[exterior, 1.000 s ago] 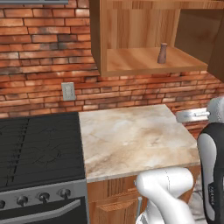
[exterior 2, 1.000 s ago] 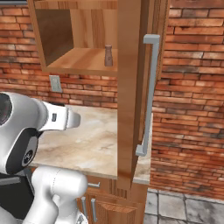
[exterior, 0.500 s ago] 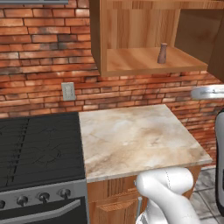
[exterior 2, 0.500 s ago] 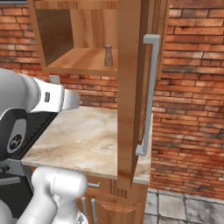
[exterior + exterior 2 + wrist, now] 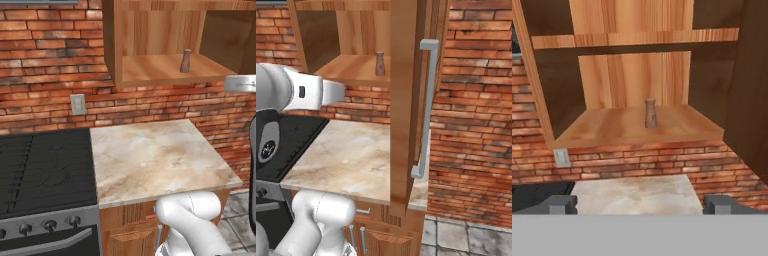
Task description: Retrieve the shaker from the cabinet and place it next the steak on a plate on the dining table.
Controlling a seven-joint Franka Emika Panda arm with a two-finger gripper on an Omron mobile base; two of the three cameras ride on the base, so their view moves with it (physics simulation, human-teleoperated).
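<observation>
While the shaker [image 5: 650, 113] stands upright on the cabinet [image 5: 637, 127] shelf, your gripper [image 5: 641, 204], jaws wide and empty, faces it from well apart, so everything remains.

Base views flank cabinet [image 5: 165, 70] left/right; hand view faces it straight, level.

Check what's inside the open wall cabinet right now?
One thing on the cabinet bottom shelf: the shaker, upright, near the middle, nothing touching it. The space above the upper shelf is mostly out of frame, so I can't tell what is there.
</observation>
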